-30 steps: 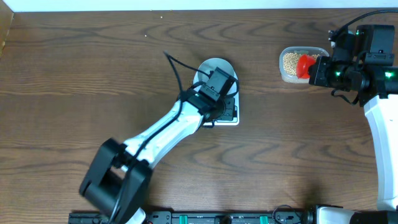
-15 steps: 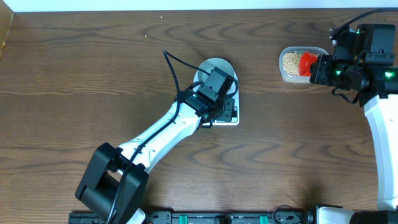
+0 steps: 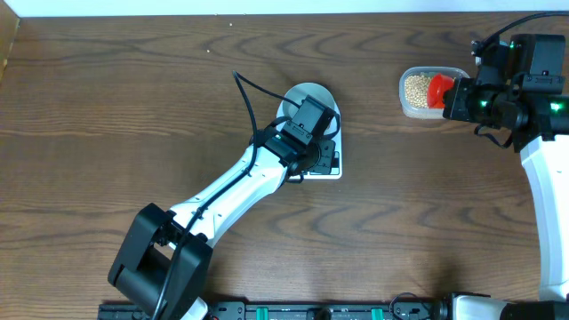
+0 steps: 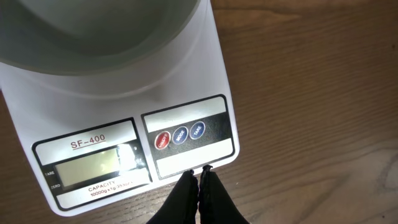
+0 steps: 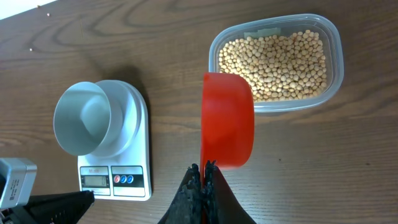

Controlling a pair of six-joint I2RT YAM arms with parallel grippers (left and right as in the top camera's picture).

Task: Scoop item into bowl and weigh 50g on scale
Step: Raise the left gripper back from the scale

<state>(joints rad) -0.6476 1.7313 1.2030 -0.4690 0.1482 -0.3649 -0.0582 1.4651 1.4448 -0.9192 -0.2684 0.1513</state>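
Observation:
The pale blue-white bowl (image 3: 305, 92) stands empty on the white scale (image 3: 331, 165); both also show in the right wrist view, the bowl (image 5: 81, 118) and the scale (image 5: 138, 130). My left gripper (image 4: 200, 172) is shut and empty, its tips at the scale's (image 4: 186, 93) front edge just below the three buttons. The tan beans (image 5: 273, 56) fill a clear tub (image 3: 410, 107). My right gripper (image 5: 204, 167) is shut on a red scoop (image 5: 227, 121), held on edge high above the tub. The scoop's contents are hidden.
The brown wooden table (image 3: 133, 98) stretches wide to the left and front. My left arm (image 3: 231, 187) lies diagonally from the front left to the scale. The tub (image 5: 336, 50) sits near the table's far right edge.
My left arm shifted slightly over the scale a second ago, then held still. The red scoop moved a little toward the tub's far side.

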